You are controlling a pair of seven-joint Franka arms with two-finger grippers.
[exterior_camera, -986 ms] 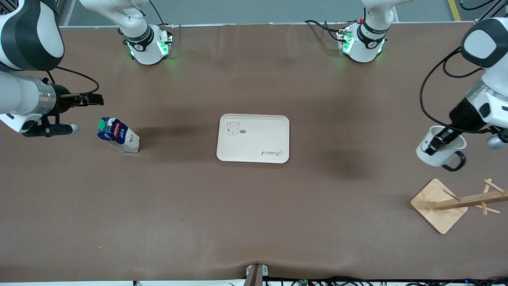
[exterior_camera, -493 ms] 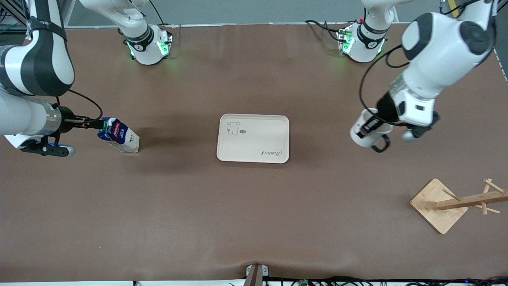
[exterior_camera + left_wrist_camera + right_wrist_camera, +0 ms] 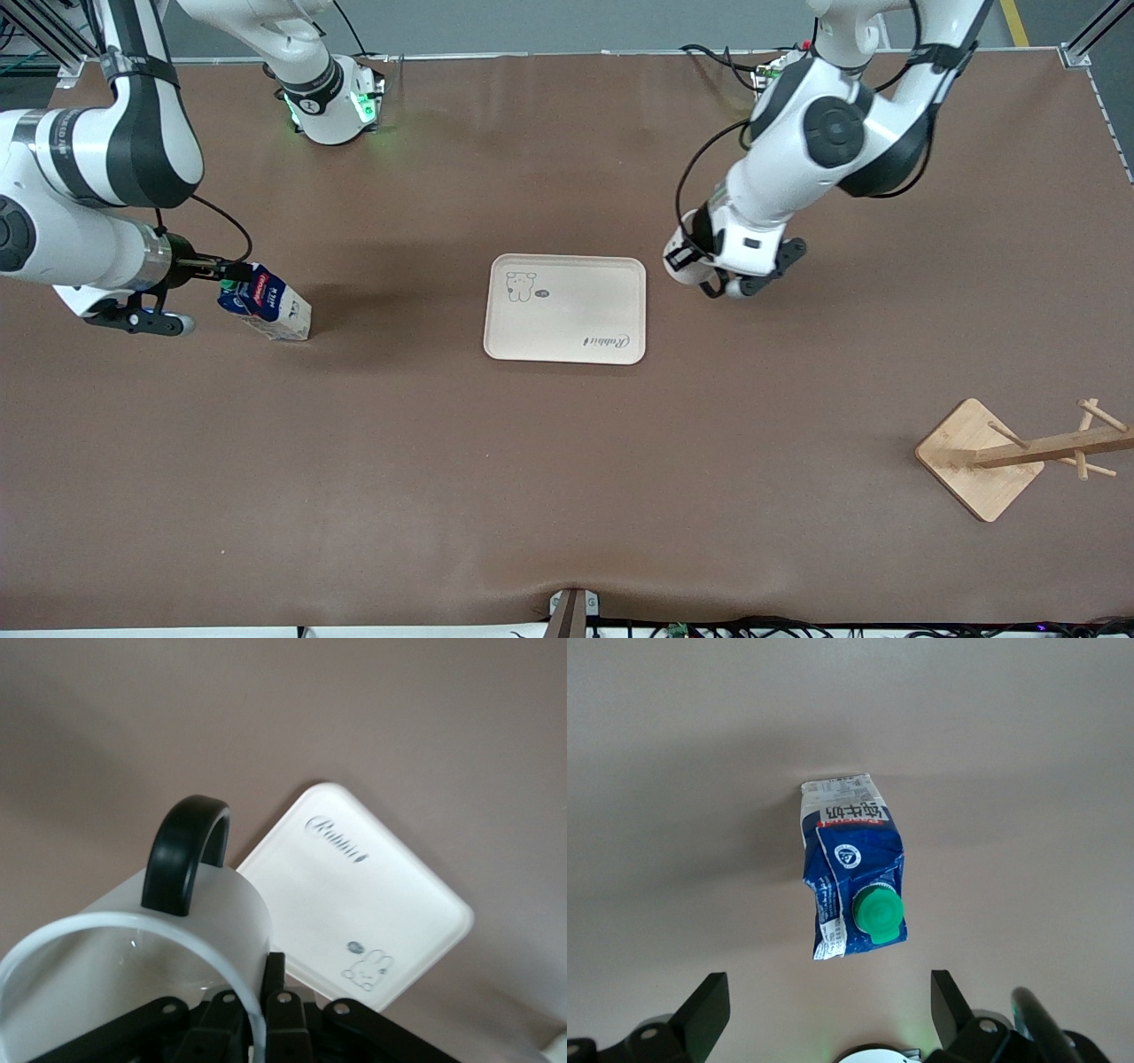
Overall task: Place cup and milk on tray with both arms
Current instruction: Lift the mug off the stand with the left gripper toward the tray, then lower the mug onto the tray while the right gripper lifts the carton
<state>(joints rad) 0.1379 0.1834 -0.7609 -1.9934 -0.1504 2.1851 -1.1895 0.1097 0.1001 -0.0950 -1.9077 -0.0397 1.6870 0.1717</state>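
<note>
The cream tray [image 3: 567, 310] lies at the table's middle; it also shows in the left wrist view [image 3: 354, 895]. My left gripper [image 3: 689, 255] is shut on the white cup [image 3: 677, 269], clamping its wall [image 3: 133, 966] with the black handle [image 3: 186, 855] pointing away. It holds the cup above the table just beside the tray's edge toward the left arm's end. The blue milk [image 3: 266, 306] with the green cap stands toward the right arm's end. My right gripper [image 3: 232, 268] is open at the carton's top. In the right wrist view the carton [image 3: 850, 868] lies just ahead of the spread fingers [image 3: 704, 1010].
A wooden mug stand with a square base [image 3: 979, 461] and pegs [image 3: 1085, 439] stands near the front camera at the left arm's end. The arm bases [image 3: 332, 106] sit along the table's back edge.
My left arm has carried the cup from near the wooden stand across to the tray's edge. My right gripper has moved in to the milk's top.
</note>
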